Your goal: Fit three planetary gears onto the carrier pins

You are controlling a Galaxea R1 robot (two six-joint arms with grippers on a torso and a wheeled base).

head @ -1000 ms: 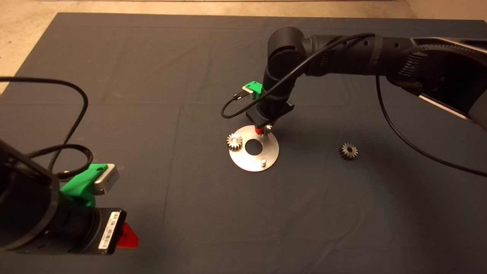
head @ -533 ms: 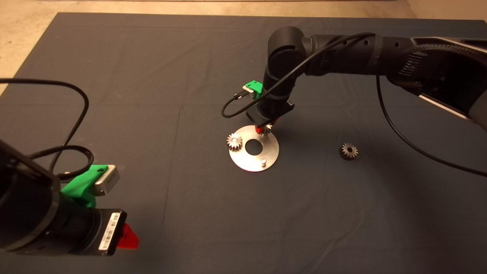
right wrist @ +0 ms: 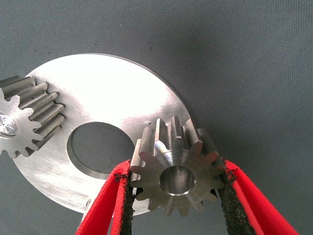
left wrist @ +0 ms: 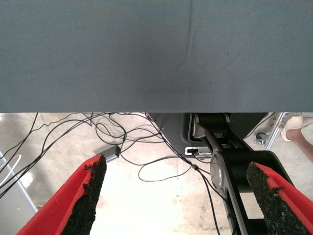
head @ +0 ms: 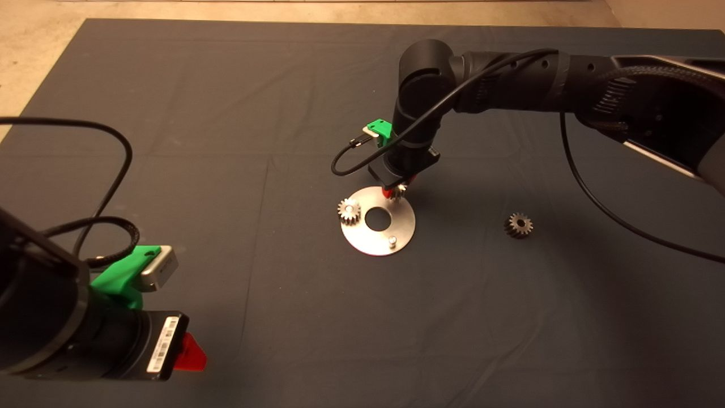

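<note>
Over the far rim of the metal disc (head: 378, 221), the right tool (head: 395, 193) grips one planetary gear (right wrist: 177, 176) between its red fingers (right wrist: 105, 205), the black pads pressed against the teeth on either side and the open bore facing the wrist camera. The gear hangs above the disc's edge, beside the large centre hole (right wrist: 101, 148). A second gear (head: 349, 211) sits seated on a carrier pin at the disc's left side, while a bare pin (head: 392, 241) stands upright at the near edge. The third gear (head: 518, 225) lies on the dark mat (head: 226, 113) covering the counter, well apart to the right of the disc. The left tool (left wrist: 178, 196) is parked at the lower left of the counter, fingers spread wide and holding nothing, with loose cables (left wrist: 127, 142) on the floor in its wrist view.
</note>
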